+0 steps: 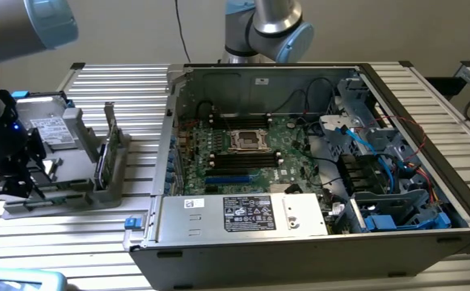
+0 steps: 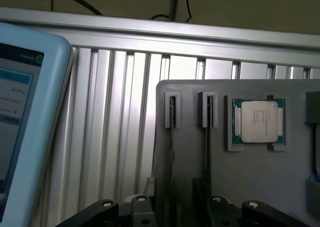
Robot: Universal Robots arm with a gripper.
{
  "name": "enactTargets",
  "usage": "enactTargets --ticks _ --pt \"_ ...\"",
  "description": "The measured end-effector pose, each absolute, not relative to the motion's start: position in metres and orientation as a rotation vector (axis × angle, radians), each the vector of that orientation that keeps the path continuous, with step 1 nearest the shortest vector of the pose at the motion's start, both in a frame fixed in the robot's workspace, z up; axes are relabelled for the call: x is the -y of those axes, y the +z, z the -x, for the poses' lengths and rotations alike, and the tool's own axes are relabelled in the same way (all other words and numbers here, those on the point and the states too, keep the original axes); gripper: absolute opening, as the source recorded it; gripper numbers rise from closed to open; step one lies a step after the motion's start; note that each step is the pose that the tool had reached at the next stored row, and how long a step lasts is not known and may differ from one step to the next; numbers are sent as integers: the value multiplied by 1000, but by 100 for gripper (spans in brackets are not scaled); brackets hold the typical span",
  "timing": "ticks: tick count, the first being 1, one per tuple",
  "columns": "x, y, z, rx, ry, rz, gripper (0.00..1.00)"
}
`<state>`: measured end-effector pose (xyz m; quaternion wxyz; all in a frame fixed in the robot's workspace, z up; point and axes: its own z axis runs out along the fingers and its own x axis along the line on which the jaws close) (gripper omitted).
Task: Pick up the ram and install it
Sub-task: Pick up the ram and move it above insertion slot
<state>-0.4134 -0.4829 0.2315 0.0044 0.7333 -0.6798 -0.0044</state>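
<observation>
The end effector (image 1: 15, 182) hangs low over the grey holder (image 1: 73, 182) on the slatted table (image 1: 134, 79) — whether it is open or closed I cannot tell. The ram (image 1: 109, 138) stands on edge in a slot of that holder, at about three o'clock from the end effector in the exterior view and apart from it. A grey drive (image 1: 49, 127) sits at the holder's far end. The open computer case (image 1: 259, 82) lies at three o'clock of the holder — its motherboard (image 1: 243, 151) bare. In the wrist view, a square processor chip (image 2: 257, 121) rests in its pocket.
</observation>
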Motion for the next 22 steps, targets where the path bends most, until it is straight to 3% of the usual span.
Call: enactTargets --ticks 22 --pt "482 194 415 2059 -15 -2365 42"
